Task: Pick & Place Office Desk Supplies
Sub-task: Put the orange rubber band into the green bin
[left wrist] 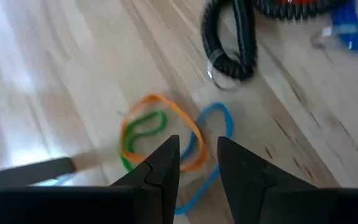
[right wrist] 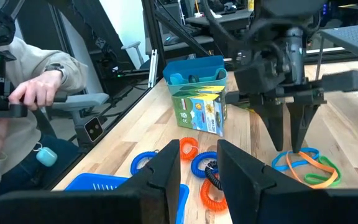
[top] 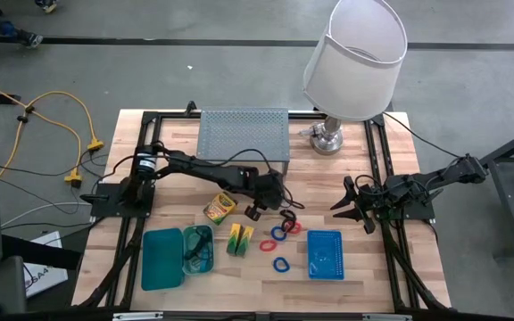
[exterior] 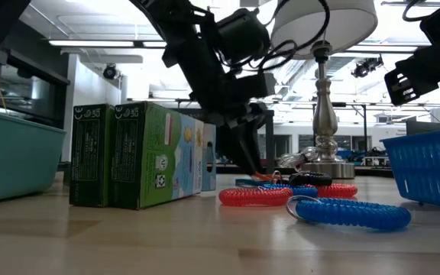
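My left gripper (top: 268,210) is open and points steeply down at mid-table. Its fingertips (right wrist: 289,148) stand just over a small heap of thin rubber bands: orange (left wrist: 166,104), green (left wrist: 143,129) and blue (left wrist: 219,118). A black coil loop (left wrist: 229,43) lies just beyond them, with red (top: 291,226) and blue (top: 278,234) coil loops beside it. The crayon box (top: 220,208) and the yellow-green blocks (top: 241,239) rest flat on the table nearer the left. My right gripper (top: 353,207) waits open at the table's right side. My left gripper comes at the thin rubber bands (right wrist: 306,167) from above, one finger on either side of the heap's middle. I cannot tell whether its fingertips touch the bands or the table. The bands lie flat and slack on the wood.
Two teal trays (top: 161,259) (top: 199,248) sit near the front left, and a blue mesh basket (top: 326,254) near the front right. A grey perforated riser (top: 244,134) and a white-shaded lamp (top: 355,53) stand at the back. A person's hand (right wrist: 39,90) shows beyond the table.
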`<move>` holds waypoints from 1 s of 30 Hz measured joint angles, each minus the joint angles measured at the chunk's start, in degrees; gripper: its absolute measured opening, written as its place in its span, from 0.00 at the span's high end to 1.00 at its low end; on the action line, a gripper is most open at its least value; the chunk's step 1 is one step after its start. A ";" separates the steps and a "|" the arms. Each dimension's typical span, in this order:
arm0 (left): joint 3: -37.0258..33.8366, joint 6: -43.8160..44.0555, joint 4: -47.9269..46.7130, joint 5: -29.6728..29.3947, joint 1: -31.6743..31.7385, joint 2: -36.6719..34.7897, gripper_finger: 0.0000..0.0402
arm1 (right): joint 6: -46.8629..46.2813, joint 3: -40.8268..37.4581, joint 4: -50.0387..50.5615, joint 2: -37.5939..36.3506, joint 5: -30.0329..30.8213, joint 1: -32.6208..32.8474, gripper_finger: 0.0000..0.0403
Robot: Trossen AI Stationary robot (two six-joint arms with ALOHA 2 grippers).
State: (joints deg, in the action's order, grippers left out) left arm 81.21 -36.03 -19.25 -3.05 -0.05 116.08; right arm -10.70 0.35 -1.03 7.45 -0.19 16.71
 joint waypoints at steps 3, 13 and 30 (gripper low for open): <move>0.05 -0.13 0.65 0.35 0.44 0.85 0.75 | 0.00 -0.01 0.01 0.01 0.00 0.00 0.77; 0.02 0.31 0.42 1.05 1.31 0.86 0.75 | 0.00 0.00 0.01 0.01 -0.01 0.00 0.77; 0.02 0.92 0.45 0.87 1.51 0.86 0.88 | 0.00 0.00 0.01 0.00 -0.01 0.00 0.77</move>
State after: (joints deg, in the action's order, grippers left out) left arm 81.23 -35.11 -18.81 -2.18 1.45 116.95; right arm -10.70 0.35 -1.02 7.45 -0.19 16.71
